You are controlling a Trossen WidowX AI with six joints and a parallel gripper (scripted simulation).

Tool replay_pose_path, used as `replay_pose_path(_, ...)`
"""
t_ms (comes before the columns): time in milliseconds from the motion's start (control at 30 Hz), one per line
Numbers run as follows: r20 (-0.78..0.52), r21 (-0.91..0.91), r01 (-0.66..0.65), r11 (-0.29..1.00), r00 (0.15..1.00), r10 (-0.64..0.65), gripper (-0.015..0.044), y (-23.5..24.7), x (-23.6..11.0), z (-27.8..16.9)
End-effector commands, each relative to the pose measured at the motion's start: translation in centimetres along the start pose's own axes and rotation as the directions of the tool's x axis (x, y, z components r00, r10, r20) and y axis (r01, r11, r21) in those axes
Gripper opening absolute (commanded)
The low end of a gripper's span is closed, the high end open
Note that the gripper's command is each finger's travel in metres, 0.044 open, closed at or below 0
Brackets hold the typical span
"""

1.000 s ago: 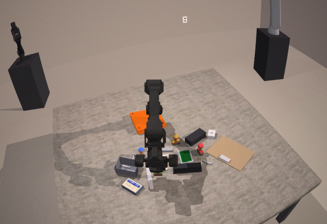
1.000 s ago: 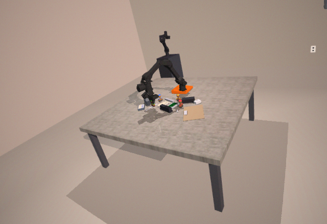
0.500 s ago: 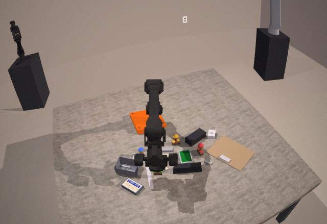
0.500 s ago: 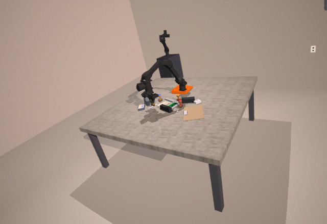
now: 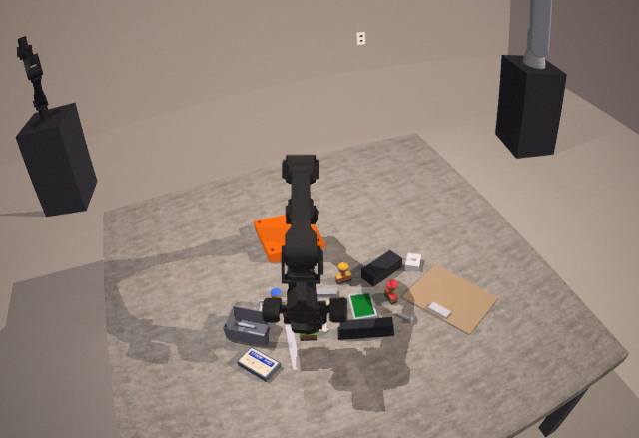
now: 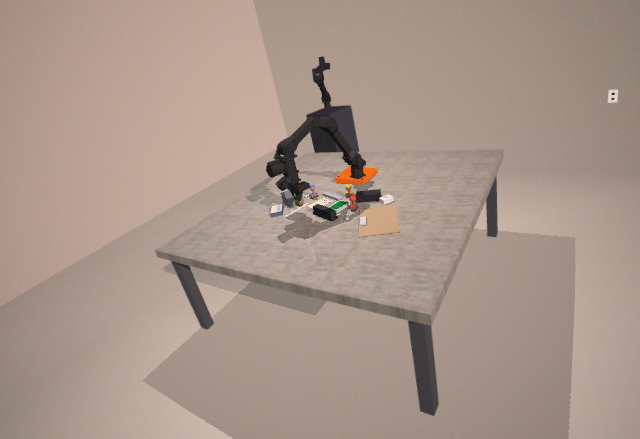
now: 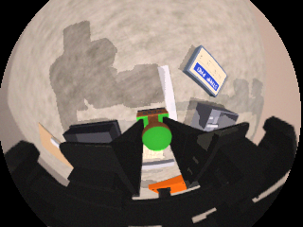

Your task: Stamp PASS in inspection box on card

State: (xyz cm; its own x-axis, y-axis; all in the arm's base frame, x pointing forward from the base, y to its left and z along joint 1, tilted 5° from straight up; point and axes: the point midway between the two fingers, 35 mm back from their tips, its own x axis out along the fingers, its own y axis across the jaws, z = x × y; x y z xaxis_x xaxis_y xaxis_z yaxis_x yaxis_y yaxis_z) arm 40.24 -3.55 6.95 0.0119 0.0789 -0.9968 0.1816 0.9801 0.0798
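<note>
My gripper (image 7: pixel 152 121) (image 6: pixel 299 195) points down, shut on the green-knobbed stamp (image 7: pixel 156 138) (image 5: pixel 308 336) (image 6: pixel 299 202), which has a brown base. The stamp is upright at the front edge of the card; I cannot tell whether its base touches anything. The cream card (image 6: pixel 318 202) (image 7: pixel 152 153) is mostly hidden under the gripper, and its inspection box cannot be made out. The green ink pad (image 5: pixel 361 305) (image 6: pixel 339 205) lies open in a white tray to the right in the top view. Any print is hidden or too small to see.
Blue (image 5: pixel 276 292), yellow (image 5: pixel 342 271) and red (image 5: pixel 391 290) stamps stand around the card. A grey bin (image 5: pixel 248 331) (image 7: pixel 214 118), a STAMP PAD box (image 5: pixel 258 364) (image 7: pixel 205 71), black blocks (image 5: pixel 365 328) (image 5: pixel 381 268), a white strip (image 5: pixel 293 348) (image 7: pixel 169 92) and a brown board (image 5: pixel 453 293) lie nearby.
</note>
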Motion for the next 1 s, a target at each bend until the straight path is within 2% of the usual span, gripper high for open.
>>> replay_pose_path(0, -0.001, -0.004, -0.004, 1.000, 1.000, 0.004, 0.0000, 0.0, -0.2, 0.0)
replay_pose_path(967, -0.001, -0.004, -0.006, 1.000, 1.000, 0.006, 0.0000, 0.0, -1.7, -0.1)
